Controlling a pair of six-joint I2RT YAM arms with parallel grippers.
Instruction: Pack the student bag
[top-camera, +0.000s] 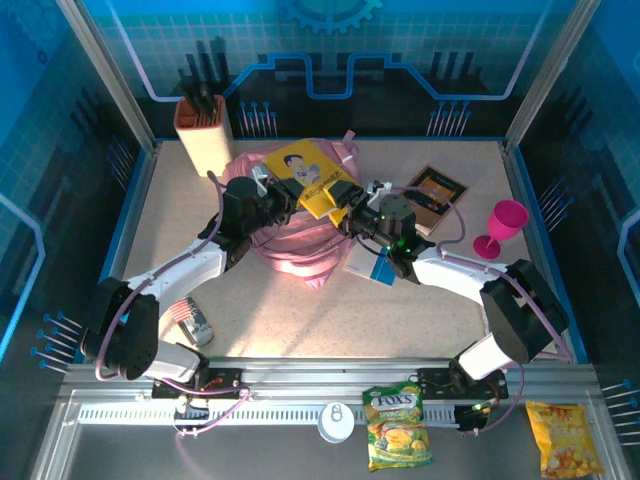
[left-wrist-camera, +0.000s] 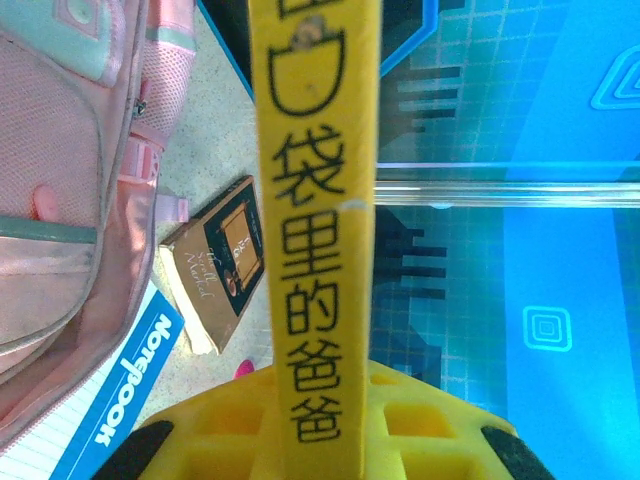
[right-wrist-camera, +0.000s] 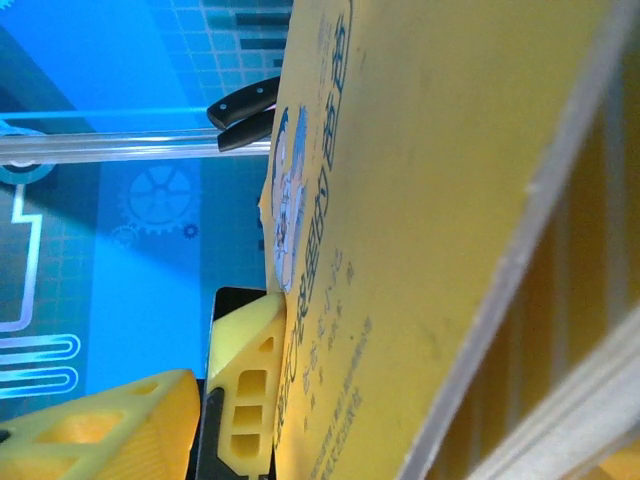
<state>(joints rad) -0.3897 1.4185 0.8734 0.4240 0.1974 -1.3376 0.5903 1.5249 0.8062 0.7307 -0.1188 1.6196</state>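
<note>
The student bag (top-camera: 300, 250) lies mid-counter (top-camera: 300, 325) toward the back edge, and with the left pincer (top-camera: 268, 190) clenched on the yellow book (top-camera: 312, 172) above it and the right pincer (top-camera: 352, 210) against that book, its grip impossible to tell, loading looks in hand, calling next for the right pincer to close on the book and the left to let go.

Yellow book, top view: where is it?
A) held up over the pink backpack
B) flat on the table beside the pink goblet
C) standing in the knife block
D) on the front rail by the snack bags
A: the yellow book is over the backpack, spine clamped in the left tool.
</note>
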